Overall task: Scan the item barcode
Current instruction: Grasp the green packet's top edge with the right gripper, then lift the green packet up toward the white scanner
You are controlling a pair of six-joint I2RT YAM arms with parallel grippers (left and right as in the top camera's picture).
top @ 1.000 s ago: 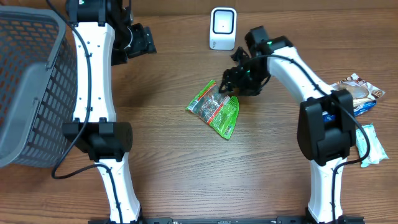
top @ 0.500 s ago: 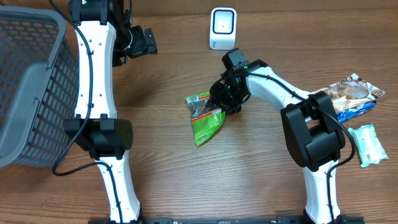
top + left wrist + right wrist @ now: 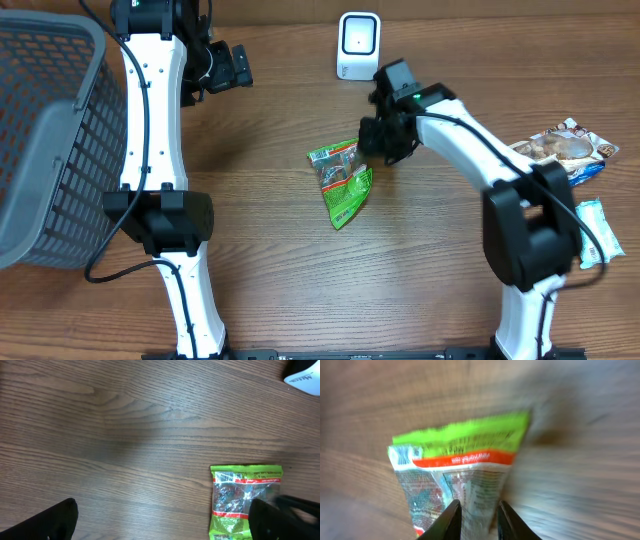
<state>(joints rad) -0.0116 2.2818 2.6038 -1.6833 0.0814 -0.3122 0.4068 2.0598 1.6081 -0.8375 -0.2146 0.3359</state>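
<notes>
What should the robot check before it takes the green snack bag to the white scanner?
1. Right gripper pinching the green packet: not yet, fingers still part open.
2. Barcode spotted: cannot tell, the right wrist view is blurred.
3. Barcode side turned toward the scanner: cannot tell.
4. Way to the scanner free: ok, only bare table between.
5. Left gripper out of the way: ok, open and far from the packet.

A brown wood-grain desk (image 3: pixel 300 280) is filling every view from edge to edge, its grain running left to right under the overhead camera. Soft, even light is falling on it, casting only faint, blurred shadows.
</notes>
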